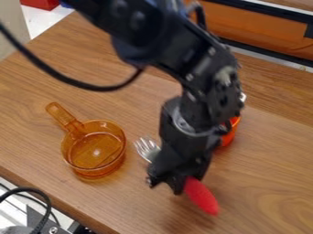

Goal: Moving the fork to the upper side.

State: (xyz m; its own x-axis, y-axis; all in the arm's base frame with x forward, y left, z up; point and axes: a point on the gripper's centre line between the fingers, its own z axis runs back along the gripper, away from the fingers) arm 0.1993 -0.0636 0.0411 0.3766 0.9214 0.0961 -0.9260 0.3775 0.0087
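One fork (202, 197) lies aslant on the desk (263, 183), right of centre in the lower half of the view, its red handle pointing toward the near side and somewhat right. Off the desk's near left edge, in the lower left corner, a black cable (40, 194) bends over some dark metal parts (52, 228).

Just beyond the red handle comes the black claw (166, 183), hanging low with its tip end pointing down at the desk. It covers the middle of the fork, so that the handle shows on one side and the silver tines (147, 147) on the other. I cannot tell whether the claw is spread or pinching the fork.

To the left of the tines, and apart from them, sits a clear amber toy pan (94, 148), its handle aimed away toward the upper left.

Above the claw the wrist stands nearly upright, leaning a little. The black arm (174, 55) slants down from the upper left, bends right of centre and drops to that wrist. A thick dark cord (73, 82) sags from the left edge to the arm. Partly hidden behind the wrist is an orange thing (229, 133). Farthest off are an orange panel (256, 29) past the desk's far edge and a red object (40, 3) in the upper left.
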